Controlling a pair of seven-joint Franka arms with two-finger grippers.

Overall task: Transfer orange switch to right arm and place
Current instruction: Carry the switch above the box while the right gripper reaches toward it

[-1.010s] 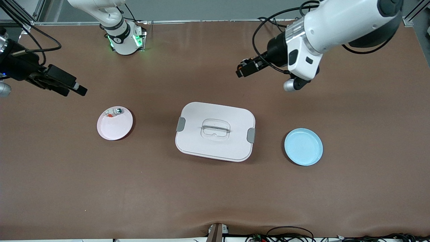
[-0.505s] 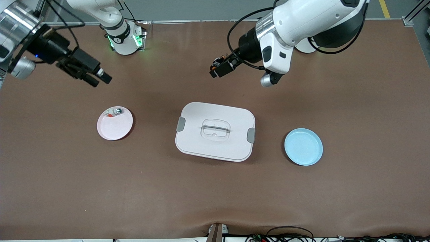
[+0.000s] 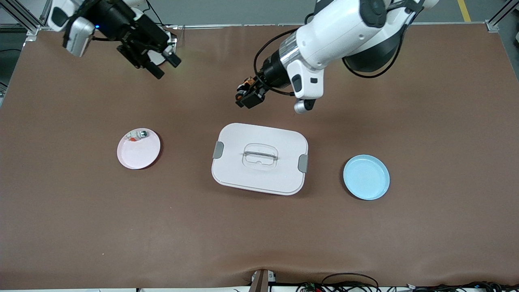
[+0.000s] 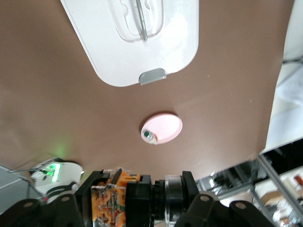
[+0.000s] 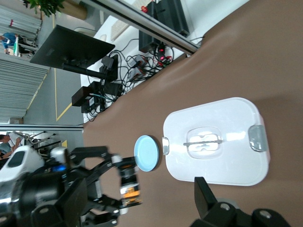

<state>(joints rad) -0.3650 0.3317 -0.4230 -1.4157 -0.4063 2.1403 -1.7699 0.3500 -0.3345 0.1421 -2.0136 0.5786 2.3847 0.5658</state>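
Your left tool [image 3: 248, 97] is clamped on the orange switch [image 3: 245, 86], holding it in the air over the bare worktop [image 3: 259, 235], above the strip between the robot bases and the white lidded box [image 3: 259, 158]. Your right tool [image 3: 160, 67] hangs over the worktop near its own base, fingers spread wide and empty.

For the handover, bring the two tools together over the open strip rather than over the box. In the left wrist view the switch [image 4: 137, 201] lies crosswise between the fingers, so steer the right tool onto the part that sticks out, square to the barrel. Judge the exposed length carefully; it looks short. Close the right tool fully before you loosen the left. The pink plate [image 3: 138, 151], which already carries a small whitish part [image 3: 137, 135], looks the likely place to set it down; the blue plate [image 3: 366, 177] sits toward the left arm's end.
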